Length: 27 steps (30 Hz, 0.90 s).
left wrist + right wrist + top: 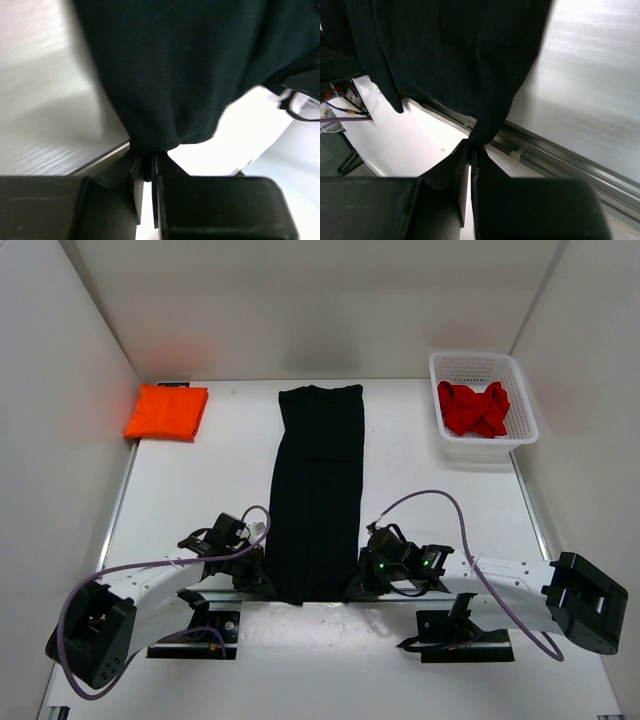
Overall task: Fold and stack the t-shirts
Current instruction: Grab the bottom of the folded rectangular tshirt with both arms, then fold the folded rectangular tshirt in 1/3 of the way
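- My left gripper (150, 159) and right gripper (470, 150) clamp the black shirt's (318, 490) near hem, seemingly at its corners.
- Next, I'd lift both together and fold toward the collar.

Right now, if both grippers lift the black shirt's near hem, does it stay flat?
Probably not: the black shirt bunches softly in the left gripper and right gripper, so it looks floppy and should sag between them. Its far end lies on the table and would likely drag.
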{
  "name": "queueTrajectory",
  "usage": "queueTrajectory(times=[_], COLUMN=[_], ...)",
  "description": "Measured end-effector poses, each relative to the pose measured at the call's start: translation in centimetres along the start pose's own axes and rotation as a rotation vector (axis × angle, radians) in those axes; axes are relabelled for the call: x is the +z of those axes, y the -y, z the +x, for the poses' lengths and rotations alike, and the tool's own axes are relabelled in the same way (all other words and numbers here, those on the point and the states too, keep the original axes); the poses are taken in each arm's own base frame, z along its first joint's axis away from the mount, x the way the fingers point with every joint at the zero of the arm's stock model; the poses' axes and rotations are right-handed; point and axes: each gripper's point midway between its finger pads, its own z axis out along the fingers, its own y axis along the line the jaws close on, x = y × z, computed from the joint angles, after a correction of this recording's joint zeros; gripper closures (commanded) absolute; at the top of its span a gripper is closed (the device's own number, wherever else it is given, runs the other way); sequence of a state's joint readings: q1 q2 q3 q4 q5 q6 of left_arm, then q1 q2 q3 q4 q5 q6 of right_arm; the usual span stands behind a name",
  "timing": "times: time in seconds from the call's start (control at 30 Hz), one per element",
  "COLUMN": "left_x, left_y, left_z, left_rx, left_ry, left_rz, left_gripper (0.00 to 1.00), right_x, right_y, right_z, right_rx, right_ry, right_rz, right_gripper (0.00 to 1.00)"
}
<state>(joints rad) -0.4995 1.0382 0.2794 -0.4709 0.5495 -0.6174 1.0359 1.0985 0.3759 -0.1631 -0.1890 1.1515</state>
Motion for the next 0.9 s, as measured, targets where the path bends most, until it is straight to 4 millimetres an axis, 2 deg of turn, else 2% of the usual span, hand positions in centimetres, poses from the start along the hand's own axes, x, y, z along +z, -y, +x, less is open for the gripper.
queueTrajectory(times=[0.07, 0.17, 0.33, 0.57, 0.7, 0.9], left_x=[-0.3, -1.2, -3.1, -5.6, -7.4, -10.0], left_y=[0.8, 3.0, 6.9, 9.7, 10.9, 12.2], left_z=[-0.6, -2.3, -5.2, -8.3, -12.3, -20.0], left_rx=[0.009, 0.043, 0.054, 0.042, 0.032, 0.074], left_ry=[0.014, 0.048, 0.117, 0.182, 0.255, 0.402], left_rz=[0.023, 0.083, 0.21, 0.279, 0.287, 0.258], left_gripper=[0.83, 0.83, 0.83, 0.84, 0.83, 0.84], right_x=[-0.2, -1.0, -3.2, -5.7, -6.9, -7.7], right_y=[-0.1, -0.4, -1.9, -4.2, -4.7, -5.5], right_z=[-0.4, -1.9, -5.8, -11.0, -15.6, -22.2], right_rx=[0.008, 0.029, 0.051, 0.0, -0.016, -0.076], right_ry=[0.008, 0.049, 0.154, 0.246, 0.309, 0.365], right_rz=[-0.007, -0.037, -0.085, -0.127, -0.121, -0.103], right_gripper=[1.0, 1.0, 1.0, 1.0, 0.99, 1.0])
